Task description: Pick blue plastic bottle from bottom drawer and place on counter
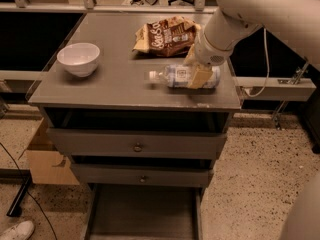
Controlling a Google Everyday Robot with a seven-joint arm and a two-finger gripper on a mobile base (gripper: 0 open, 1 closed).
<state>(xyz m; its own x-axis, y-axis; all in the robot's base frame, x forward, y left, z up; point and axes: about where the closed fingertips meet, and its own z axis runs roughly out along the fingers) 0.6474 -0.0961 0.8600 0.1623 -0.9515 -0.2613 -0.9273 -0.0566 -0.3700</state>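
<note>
Claw and blue plastic bottle are together, up on the right side of the tabletop.

I think most of the job is done. The bottle is out of the bottom drawer and up on the grey top. That drawer is pulled out, and I see nothing on its floor. The two drawers above it have round knobs. What is left looks small. The claw has to let go, and the big white arm has to lift away without pushing the bottle.

The bottle lies on its side. Its white cap points left, toward the white bowl, but the bowl is well apart from it. A brown snack bag lies just behind the bottle, and I cannot tell if they touch. The bottle seems to rest on the tabletop, near the front edge. I cannot be sure all its weight is down.

Now the claw. Its two tan fingers sit one on each side of the bottle. One goes across the front and the other is behind. They are only as far apart as the bottle is fat, so the claw looks like it is holding the bottle.

A round bottle on its side can roll, and the edge is close. So I think letting go should be slow and gentle.
</note>
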